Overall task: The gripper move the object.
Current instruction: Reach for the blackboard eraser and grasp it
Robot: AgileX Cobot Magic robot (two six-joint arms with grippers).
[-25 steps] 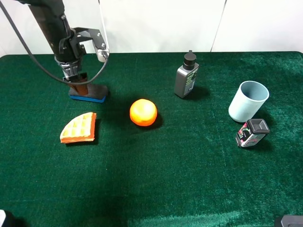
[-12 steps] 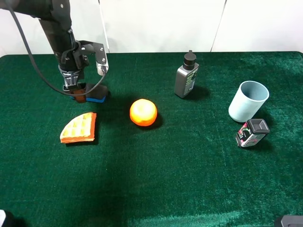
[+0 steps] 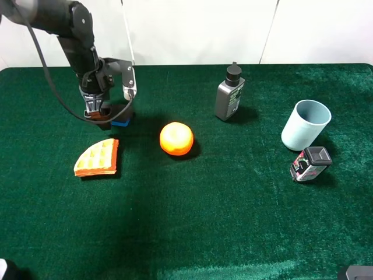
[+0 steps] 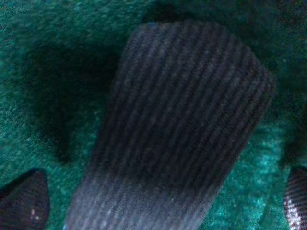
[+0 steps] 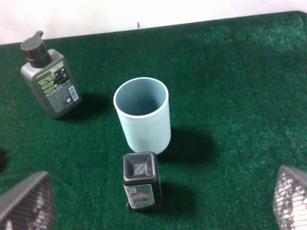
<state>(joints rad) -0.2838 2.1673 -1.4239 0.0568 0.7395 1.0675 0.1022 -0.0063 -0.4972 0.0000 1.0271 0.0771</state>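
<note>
The eraser (image 3: 121, 118), dark felt on a thin blue base, lies on the green cloth at the back left, mostly hidden under my left gripper (image 3: 99, 114). In the left wrist view the ribbed grey felt (image 4: 187, 115) fills the middle of the frame. My left gripper (image 4: 158, 199) is open and straddles it, one fingertip (image 4: 21, 201) on each side with cloth showing in between. My right gripper (image 5: 158, 211) is open and empty, over the right side of the table; it is out of the high view.
An orange waffle wedge (image 3: 97, 157) lies just in front of the eraser. An orange (image 3: 176, 138) sits to its right. A grey bottle (image 3: 229, 93), a light blue cup (image 3: 306, 123) and a small black-capped bottle (image 3: 310, 163) stand on the right.
My left arm has swung to the right and lowered over the eraser, now covering most of it. The eraser's right end has stayed in place. Nothing else has moved.
</note>
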